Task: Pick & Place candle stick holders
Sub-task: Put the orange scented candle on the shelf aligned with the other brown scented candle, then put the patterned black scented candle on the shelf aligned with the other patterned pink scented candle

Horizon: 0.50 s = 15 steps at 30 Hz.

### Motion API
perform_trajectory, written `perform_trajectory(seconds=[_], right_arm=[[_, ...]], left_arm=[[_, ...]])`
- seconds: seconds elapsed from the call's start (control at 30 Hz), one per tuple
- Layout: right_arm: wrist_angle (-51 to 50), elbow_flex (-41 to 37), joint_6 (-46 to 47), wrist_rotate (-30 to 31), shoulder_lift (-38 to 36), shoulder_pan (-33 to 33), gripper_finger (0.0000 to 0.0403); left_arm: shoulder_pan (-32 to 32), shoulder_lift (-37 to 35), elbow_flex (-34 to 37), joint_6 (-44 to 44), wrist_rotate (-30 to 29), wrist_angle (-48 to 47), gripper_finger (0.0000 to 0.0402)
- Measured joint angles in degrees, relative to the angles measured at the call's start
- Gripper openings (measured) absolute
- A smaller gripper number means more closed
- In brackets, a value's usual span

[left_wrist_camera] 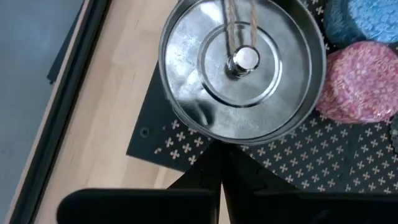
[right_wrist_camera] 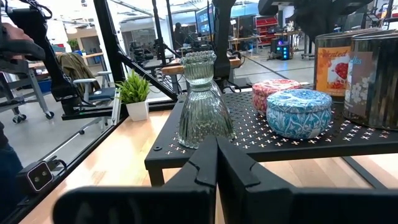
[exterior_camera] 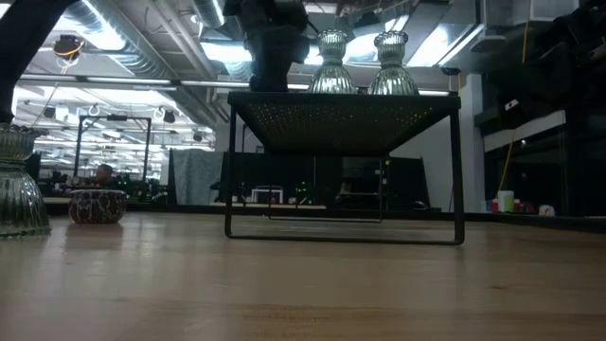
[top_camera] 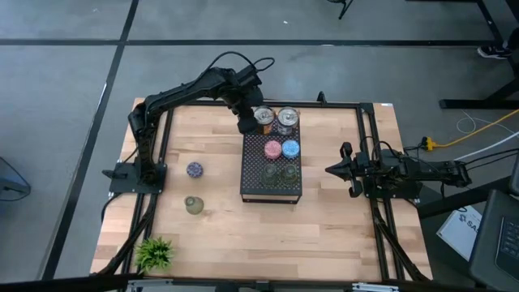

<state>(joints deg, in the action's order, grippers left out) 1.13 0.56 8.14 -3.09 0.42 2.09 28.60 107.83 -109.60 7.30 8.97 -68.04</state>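
While six candle holders (top_camera: 276, 146) sit on the black tray (top_camera: 253, 190), left gripper (top_camera: 246, 125) hovers at its far corner, jaws shut, empty, right gripper (top_camera: 334, 169) shut, empty, beside tray, two holders (top_camera: 195, 169) on table (top_camera: 211, 227)

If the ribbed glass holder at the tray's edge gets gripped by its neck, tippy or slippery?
The ribbed glass holder looks top-narrow with a flared base, so probably stable standing. Its glossy glass may slip in the fingers. Near the black tray edge, a nudge could drop it.

The left end effector (top_camera: 246, 123) is hovering at the tray's (top_camera: 251, 191) far-left corner beside two silvery holders (top_camera: 276, 118), while the right end effector (top_camera: 334, 169) is waiting over the tabletop (top_camera: 219, 227), closed.
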Motion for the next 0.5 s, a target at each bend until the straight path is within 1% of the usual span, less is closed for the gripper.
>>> perform_trajectory(seconds=[0.2,0.5], right_arm=[[-0.02,0.0,0.0,0.0,0.01,-0.02,0.0005],[-0.01,0.0,-0.01,0.02,-0.01,-0.02,0.0005]], left_arm=[[0.0,0.0,0.0,0.15,-0.28,-1.77,0.0002],[0.15,-0.03,0.0,0.37,-0.53,-8.65,0.0002]])
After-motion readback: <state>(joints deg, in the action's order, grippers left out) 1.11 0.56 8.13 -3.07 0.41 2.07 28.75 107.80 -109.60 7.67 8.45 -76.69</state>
